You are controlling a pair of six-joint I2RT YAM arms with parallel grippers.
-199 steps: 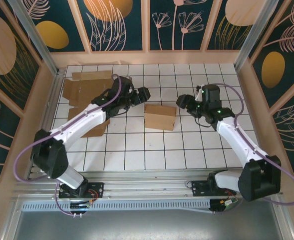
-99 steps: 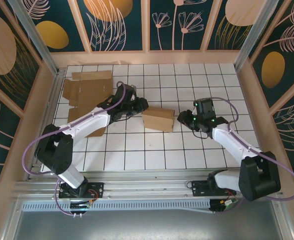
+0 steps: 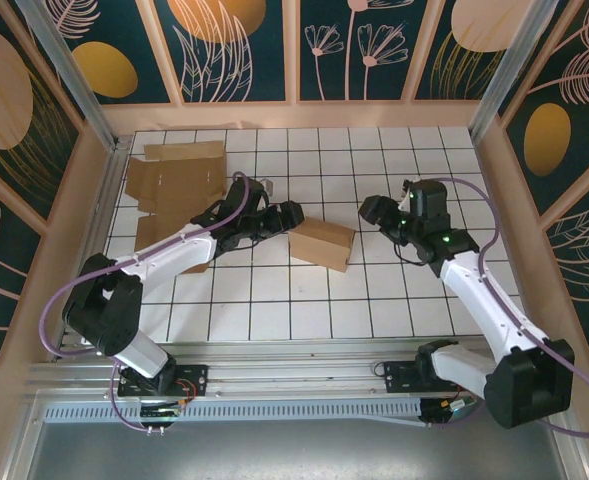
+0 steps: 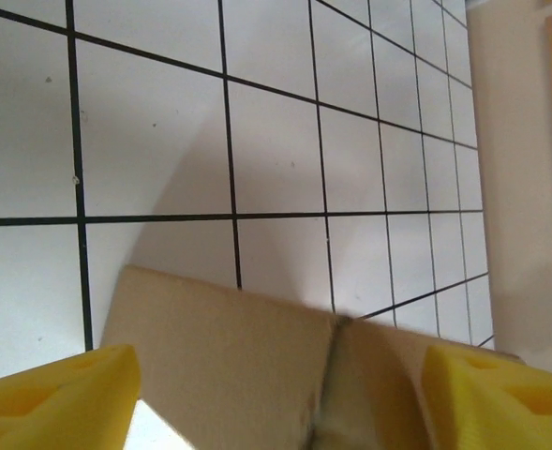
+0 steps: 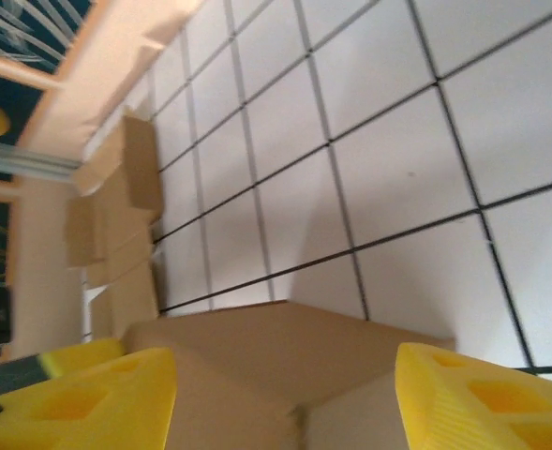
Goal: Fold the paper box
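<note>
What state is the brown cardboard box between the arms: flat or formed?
Formed: the brown cardboard box shows a top face and side walls meeting at edges.

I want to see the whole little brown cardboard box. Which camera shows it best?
The top external view: the small brown cardboard box is whole there. The left wrist view catches one edge with a seam, the right wrist view one corner, both close up.

The left pincer (image 3: 290, 214) and right pincer (image 3: 368, 210) point inward toward each other, each with jaws wide apart.
</note>
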